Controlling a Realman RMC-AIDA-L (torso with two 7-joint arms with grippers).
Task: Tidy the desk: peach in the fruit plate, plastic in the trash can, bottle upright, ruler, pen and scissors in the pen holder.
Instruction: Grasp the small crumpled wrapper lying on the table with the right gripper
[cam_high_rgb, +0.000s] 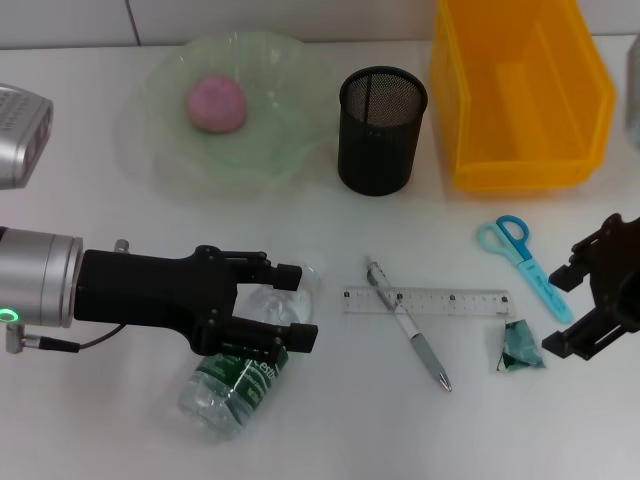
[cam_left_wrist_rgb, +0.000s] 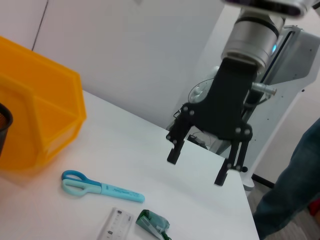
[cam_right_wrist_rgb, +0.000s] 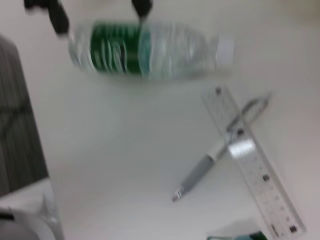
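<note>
The left gripper (cam_high_rgb: 292, 308) hangs spread wide over the water bottle (cam_high_rgb: 240, 375) lying on the desk, gripping nothing; next, I judge, it must wait, while the open right gripper (cam_high_rgb: 585, 300) closes on the plastic wrapper (cam_high_rgb: 521, 346).

Clear glossy plastic bottle (cam_high_rgb: 238, 378), green paper-like label. Black metal mesh pen holder (cam_high_rgb: 381, 130) (matt). Translucent yellow plastic bin (cam_high_rgb: 520, 95), smooth. Frosted green plate (cam_high_rgb: 160, 100), transparent plastic ruler (cam_high_rgb: 470, 301), crinkly shiny wrapper (cam_high_rgb: 521, 347).
</note>
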